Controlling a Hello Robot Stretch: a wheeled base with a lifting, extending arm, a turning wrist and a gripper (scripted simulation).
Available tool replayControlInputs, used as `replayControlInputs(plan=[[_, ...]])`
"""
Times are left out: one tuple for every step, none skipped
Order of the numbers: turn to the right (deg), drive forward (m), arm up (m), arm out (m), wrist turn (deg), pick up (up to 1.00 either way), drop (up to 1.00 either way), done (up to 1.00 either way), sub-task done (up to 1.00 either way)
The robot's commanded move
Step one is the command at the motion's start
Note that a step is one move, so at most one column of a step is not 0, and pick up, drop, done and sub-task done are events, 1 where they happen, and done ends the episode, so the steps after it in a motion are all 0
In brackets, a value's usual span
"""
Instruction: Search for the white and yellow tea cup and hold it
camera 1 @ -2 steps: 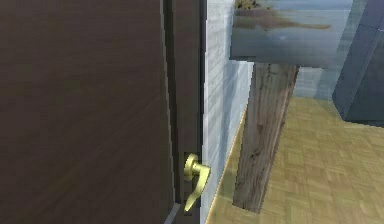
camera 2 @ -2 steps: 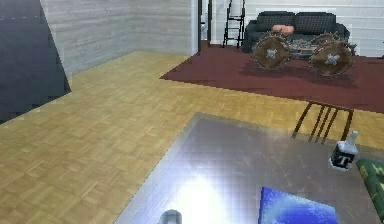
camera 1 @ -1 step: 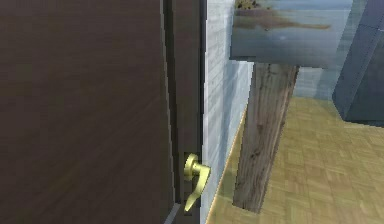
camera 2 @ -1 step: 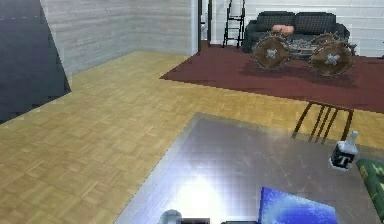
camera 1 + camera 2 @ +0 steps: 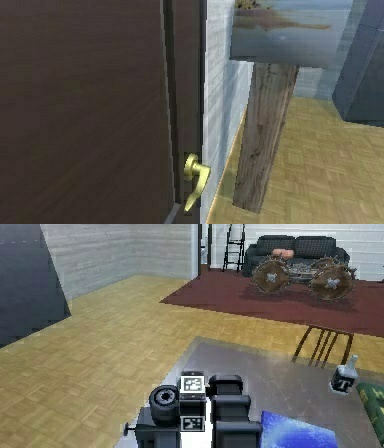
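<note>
Your gripper (image 5: 155, 419) shows by the grey surface's (image 5: 250, 359) near edge, and you cannot tell whether its fingers hold anything. A bottle (image 5: 345, 376) stands farther right, a sofa (image 5: 295, 246) beyond. Where the tea cup is, you cannot tell.

Door (image 5: 80, 110): dark wood, fine grain, soft sheen, left of the forward view.
Door handle (image 5: 195, 182): brass-coloured metal, glossy.
Post (image 5: 262, 130): rough, weathered grey-brown wood.
Wall (image 5: 222, 100): white painted brick, matt.
Floor (image 5: 100, 344): light wood parquet, smooth.
Rug (image 5: 260, 299): dark red cloth, matt, upper right of the arm side view.
Tabletop (image 5: 250, 364): smooth, grey, glossy.
</note>
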Motion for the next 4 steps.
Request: replayControlInputs(plan=[[0.0,0.00,0.00,0.00,45.0,0.00,0.00,0.00,0.00],[0.0,0.00,0.00,0.00,45.0,0.00,0.00,0.00,0.00],[0.0,0.00,0.00,0.00,45.0,0.00,0.00,0.00,0.00],[0.0,0.00,0.00,0.00,33.0,0.00,0.00,0.00,0.00]])
